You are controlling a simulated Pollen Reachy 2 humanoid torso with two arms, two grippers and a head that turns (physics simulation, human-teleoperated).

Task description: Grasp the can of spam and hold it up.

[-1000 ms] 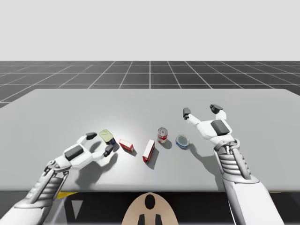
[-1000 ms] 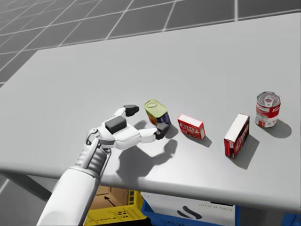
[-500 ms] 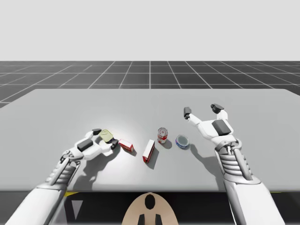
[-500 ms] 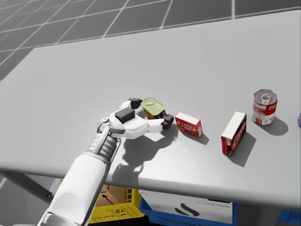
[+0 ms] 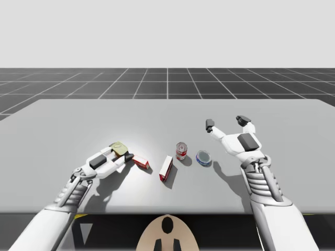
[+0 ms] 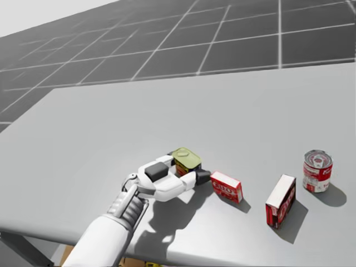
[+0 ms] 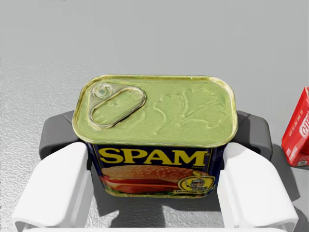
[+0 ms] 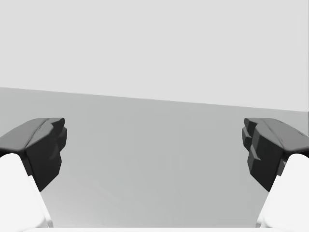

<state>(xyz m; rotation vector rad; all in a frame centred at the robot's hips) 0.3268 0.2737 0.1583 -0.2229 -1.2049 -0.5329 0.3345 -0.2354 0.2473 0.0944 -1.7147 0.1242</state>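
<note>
Grip is the matter here. My left jaws hold the rectangular can [image 7: 154,140] between them, with one dark pad [image 7: 58,137] against each short side, under the green lid. The can stands upright on the table [image 5: 167,112], toward my left. I judge that it is not yet lifted, because its shadow lies close under it.

To lift well, I would hold the squeeze even and raise straight up, without turning the wrist. The sides look smooth, so a tilt could let the can slide out.

A small red box [image 6: 226,186] lies just beside the can and close to one finger. For this reason I would make no sideways sweep until the can is above it.

My right jaws stand wide open with nothing between them, over the table behind a round blue can [image 5: 203,157]. They are well apart from the work and can rest there.
</note>
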